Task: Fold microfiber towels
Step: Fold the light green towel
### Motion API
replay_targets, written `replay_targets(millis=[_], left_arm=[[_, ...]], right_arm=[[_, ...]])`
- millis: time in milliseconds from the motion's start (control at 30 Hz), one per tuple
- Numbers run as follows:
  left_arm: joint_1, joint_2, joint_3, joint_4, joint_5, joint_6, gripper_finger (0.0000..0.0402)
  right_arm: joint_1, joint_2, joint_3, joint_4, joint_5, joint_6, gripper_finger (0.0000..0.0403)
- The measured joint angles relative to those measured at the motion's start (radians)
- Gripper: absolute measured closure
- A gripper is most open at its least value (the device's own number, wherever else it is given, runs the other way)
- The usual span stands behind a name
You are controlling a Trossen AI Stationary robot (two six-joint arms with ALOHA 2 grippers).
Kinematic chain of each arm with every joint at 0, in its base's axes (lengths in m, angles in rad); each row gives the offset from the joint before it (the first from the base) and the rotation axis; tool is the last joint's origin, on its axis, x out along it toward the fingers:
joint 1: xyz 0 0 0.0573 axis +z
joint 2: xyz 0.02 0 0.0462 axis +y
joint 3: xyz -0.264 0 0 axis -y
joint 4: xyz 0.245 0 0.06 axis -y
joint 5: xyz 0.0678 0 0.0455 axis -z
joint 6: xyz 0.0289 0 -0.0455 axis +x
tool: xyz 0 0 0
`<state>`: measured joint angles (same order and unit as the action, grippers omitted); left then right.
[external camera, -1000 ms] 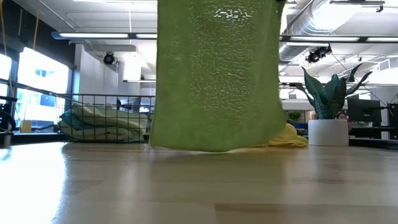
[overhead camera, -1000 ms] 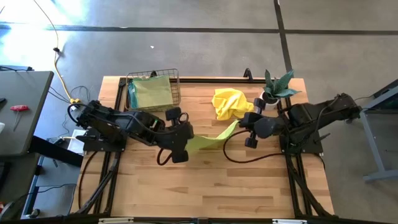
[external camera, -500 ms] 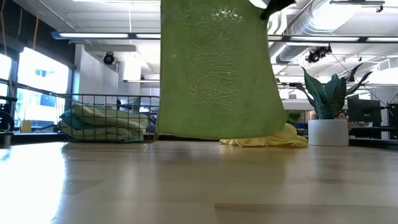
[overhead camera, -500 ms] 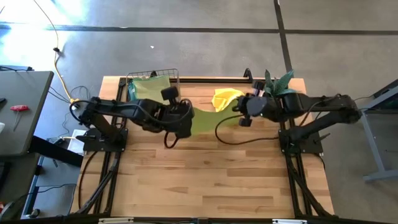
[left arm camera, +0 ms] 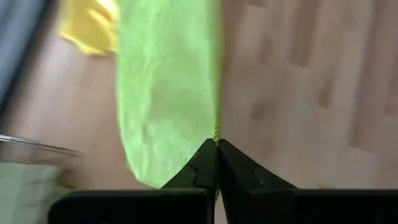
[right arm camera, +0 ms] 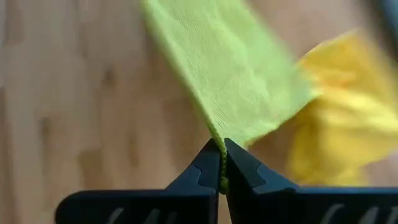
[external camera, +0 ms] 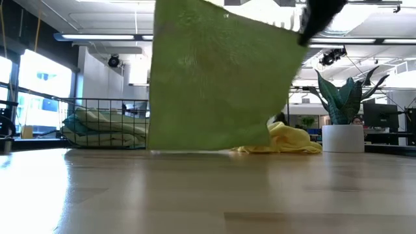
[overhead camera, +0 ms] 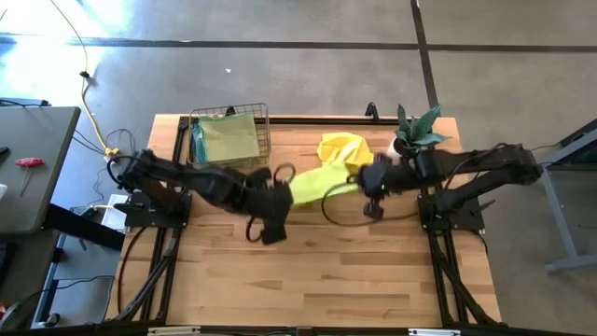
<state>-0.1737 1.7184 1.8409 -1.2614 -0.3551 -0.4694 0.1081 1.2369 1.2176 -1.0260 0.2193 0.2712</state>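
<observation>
A lime green microfiber towel (overhead camera: 320, 181) hangs spread between my two grippers over the table's middle. Its lower edge (external camera: 208, 149) is at the table top; whether it touches, I cannot tell. My left gripper (overhead camera: 277, 198) is shut on its left upper corner, my right gripper (overhead camera: 367, 187) on its right upper corner. A crumpled yellow towel (overhead camera: 341, 151) lies on the table behind it. A wire basket (overhead camera: 230, 136) at the far left holds folded pale green and teal towels (external camera: 107, 128). My left gripper pinches the lime towel's upper edge at its left corner (left arm camera: 215, 134) between its two fingers, slanting down from the table's left. The cloth hangs below. My right gripper pinches the opposite upper corner (right arm camera: 216, 135) between its two fingers, slanting down from the right. The upper edge runs stretched between both holds, lower at the right (external camera: 286, 29).
A potted plant (overhead camera: 413, 133) in a white pot (external camera: 342, 138) stands at the far right, close to the right arm. Bare wooden table (overhead camera: 317, 271) spreads across the near half.
Both grippers swung the lime towel toward the far edge, lifting its lower edge off the table. They then came back toward the near edge and sank. The lower edge is down at the table again, and the upper edge now slopes down to the right.
</observation>
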Motion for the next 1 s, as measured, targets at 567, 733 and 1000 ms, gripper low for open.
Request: replay_targets(millis=[567, 733, 1000], left_arm=[[-0.249, -0.001, -0.531, 0.773, 0.042, -0.241, 0.0401], [-0.250, -0.001, -0.611, 0.846, 0.036, -0.292, 0.0401], [-0.186, -0.002, -0.656, 0.811, -0.004, -0.313, 0.0401]], right_arm=[[0.360, 0.000, -0.517, 0.758, -0.143, 0.403, 0.0403], [0.382, 0.000, -0.582, 0.863, -0.116, 0.405, 0.0403], [0.287, 0.000, -0.594, 0.832, 0.016, 0.177, 0.0403]])
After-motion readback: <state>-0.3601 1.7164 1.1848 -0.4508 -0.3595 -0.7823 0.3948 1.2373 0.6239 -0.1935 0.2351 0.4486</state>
